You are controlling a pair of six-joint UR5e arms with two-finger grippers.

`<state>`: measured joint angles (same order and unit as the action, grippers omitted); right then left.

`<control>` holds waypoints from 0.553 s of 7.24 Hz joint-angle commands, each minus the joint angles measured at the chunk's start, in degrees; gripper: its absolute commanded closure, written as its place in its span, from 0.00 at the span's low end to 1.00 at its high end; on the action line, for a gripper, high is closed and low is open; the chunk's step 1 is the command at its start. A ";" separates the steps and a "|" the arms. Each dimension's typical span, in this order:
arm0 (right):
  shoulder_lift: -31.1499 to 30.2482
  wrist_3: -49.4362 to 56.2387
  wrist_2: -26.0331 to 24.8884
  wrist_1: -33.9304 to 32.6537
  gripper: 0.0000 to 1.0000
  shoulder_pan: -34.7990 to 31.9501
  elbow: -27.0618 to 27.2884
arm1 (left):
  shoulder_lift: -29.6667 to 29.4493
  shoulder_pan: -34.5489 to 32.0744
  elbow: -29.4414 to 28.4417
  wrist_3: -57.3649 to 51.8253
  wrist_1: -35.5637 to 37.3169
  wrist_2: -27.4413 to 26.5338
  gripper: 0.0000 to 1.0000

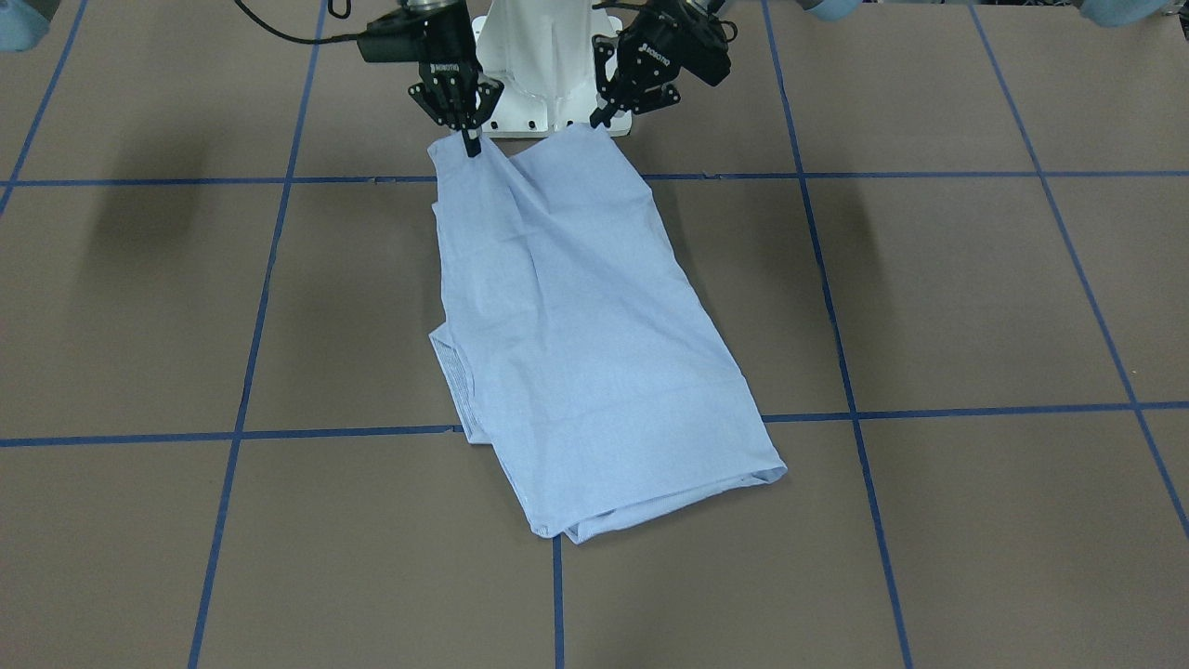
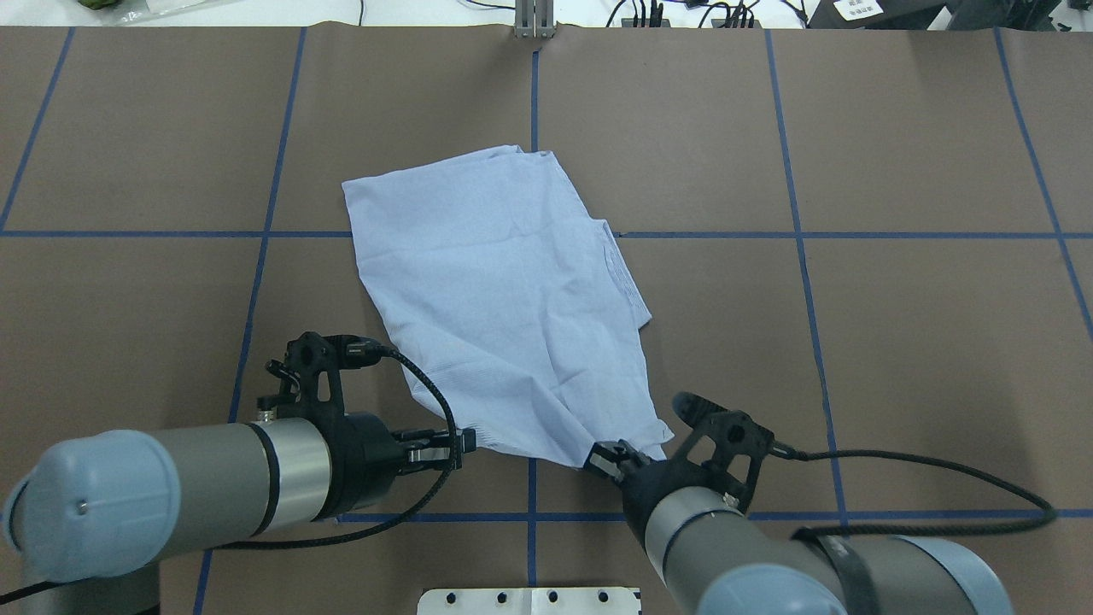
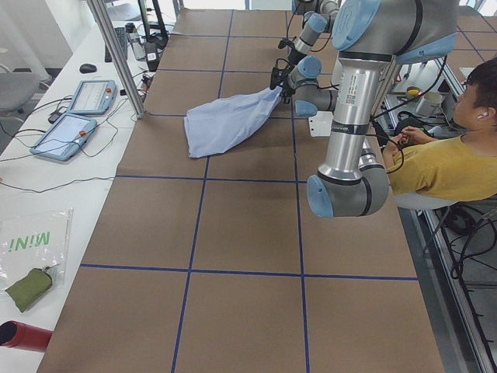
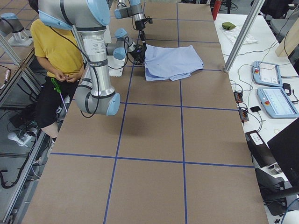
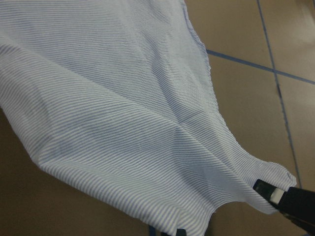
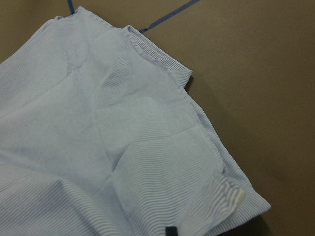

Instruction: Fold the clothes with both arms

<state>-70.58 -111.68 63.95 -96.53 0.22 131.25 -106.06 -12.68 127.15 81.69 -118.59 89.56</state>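
Note:
The clothes are one light blue striped shirt (image 1: 576, 325), folded into a long panel that lies slantwise on the brown table. Its end nearest the robot is lifted at both corners. My left gripper (image 1: 595, 119) (image 2: 464, 440) is shut on one near corner, and my right gripper (image 1: 472, 141) (image 2: 603, 458) is shut on the other. In the left wrist view the shirt (image 5: 123, 113) stretches away from the camera, and a sleeve cuff (image 6: 231, 194) shows in the right wrist view. The far end of the shirt (image 2: 444, 188) rests flat.
The white pedestal base (image 1: 543, 65) stands just behind both grippers. A seated person in a yellow shirt (image 3: 450, 163) is beside the robot. Control tablets (image 4: 275, 88) and a metal post (image 4: 243, 37) stand on the white bench along the table's far edge. Blue tape lines grid the table.

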 commanded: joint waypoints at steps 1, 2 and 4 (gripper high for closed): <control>1.22 -0.82 -1.72 -11.37 1.00 4.62 9.63 | -0.29 0.72 8.44 0.31 10.10 2.63 1.00; 2.37 -0.38 -1.64 -11.49 1.00 2.79 7.29 | -0.64 0.37 7.07 -0.12 11.96 2.64 1.00; 10.51 2.85 -1.11 -10.79 1.00 -6.33 -5.33 | -1.34 -5.58 1.46 -1.44 12.15 2.46 1.00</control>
<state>-64.66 -110.87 62.61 -107.45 -1.33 132.64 -106.94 -15.17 131.46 80.97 -106.91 92.06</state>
